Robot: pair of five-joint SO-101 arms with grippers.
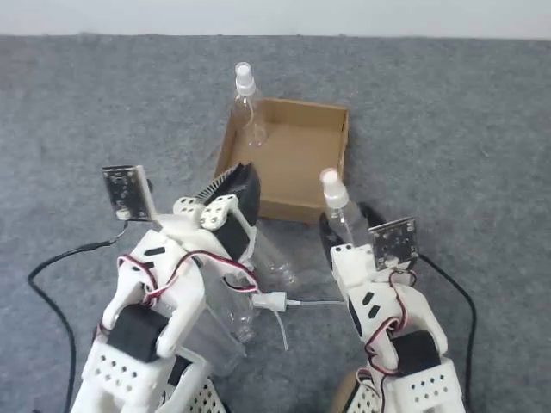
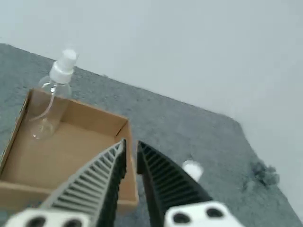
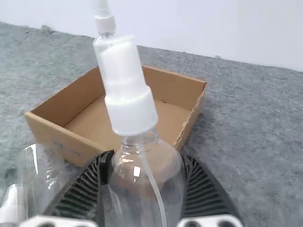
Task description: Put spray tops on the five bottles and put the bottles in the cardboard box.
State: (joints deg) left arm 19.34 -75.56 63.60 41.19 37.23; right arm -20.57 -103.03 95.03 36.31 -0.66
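Note:
The cardboard box [image 1: 301, 155] lies in the middle of the grey carpet. One clear bottle with a spray top [image 1: 247, 103] stands upright in its far left corner, also the capped bottle [image 2: 49, 101] in the left wrist view. My right gripper [image 1: 349, 225] is shut on a second upright bottle [image 3: 142, 179] whose white spray top [image 3: 125, 90] is on, just in front of the box's near wall. My left gripper [image 2: 131, 161] hovers over the box's near left corner, shut with nothing in it.
Three uncapped clear bottles [image 1: 275, 258] [image 1: 237, 314] lie on the carpet between the arms, one partly under the left arm. A loose spray top with its tube [image 1: 274, 301] lies beside them. Black cables trail at both sides.

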